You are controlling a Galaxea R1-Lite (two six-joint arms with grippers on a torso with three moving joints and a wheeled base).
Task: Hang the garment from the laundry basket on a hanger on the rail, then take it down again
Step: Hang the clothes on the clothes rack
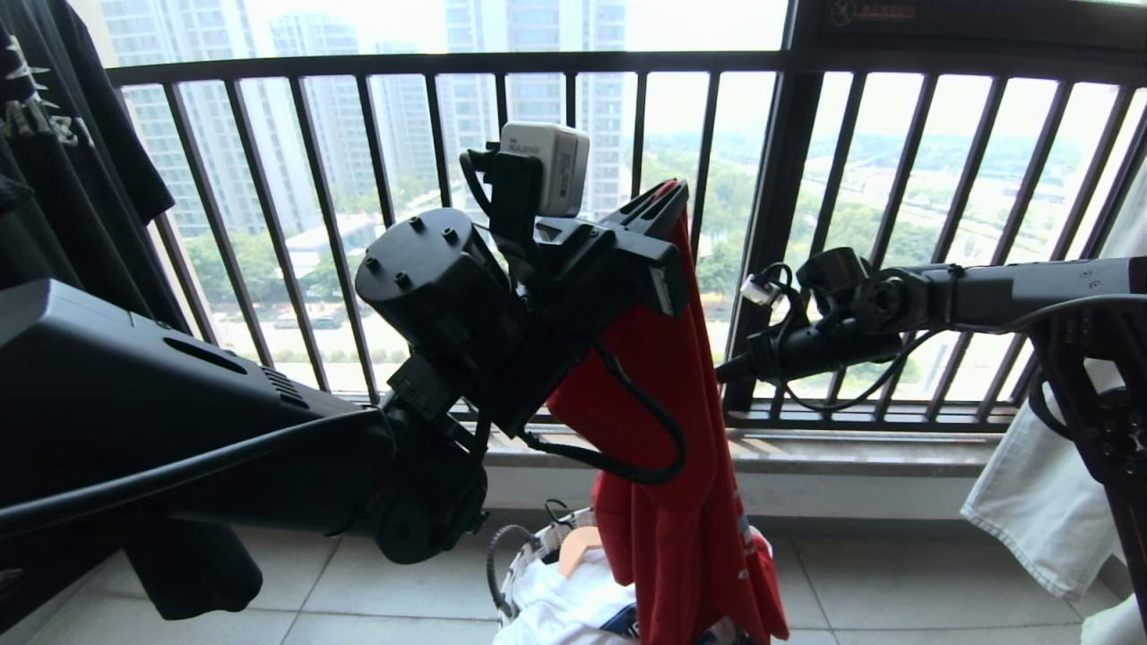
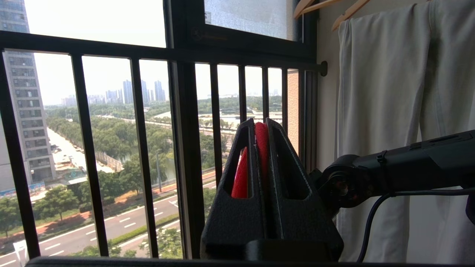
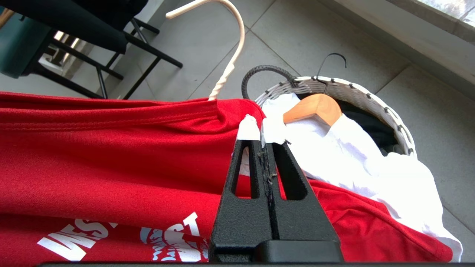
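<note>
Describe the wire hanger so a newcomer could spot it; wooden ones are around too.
Start at the white woven basket on the floor tiles. Beside it the red T-shirt is stretched out, and the hanger pokes out of its collar. Unlike the thick orange-brown wooden hanger lying in the basket, it is thin, pale, with a twisted neck and slim hook.

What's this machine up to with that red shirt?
The robot is getting the red T-shirt ready for hanging. Its left gripper is shut on a fold of the shirt, held up by the window railing, with the cloth draping down to the laundry basket. The right gripper is shut beside the shirt's collar, where the pale wire hanger pokes out.
</note>
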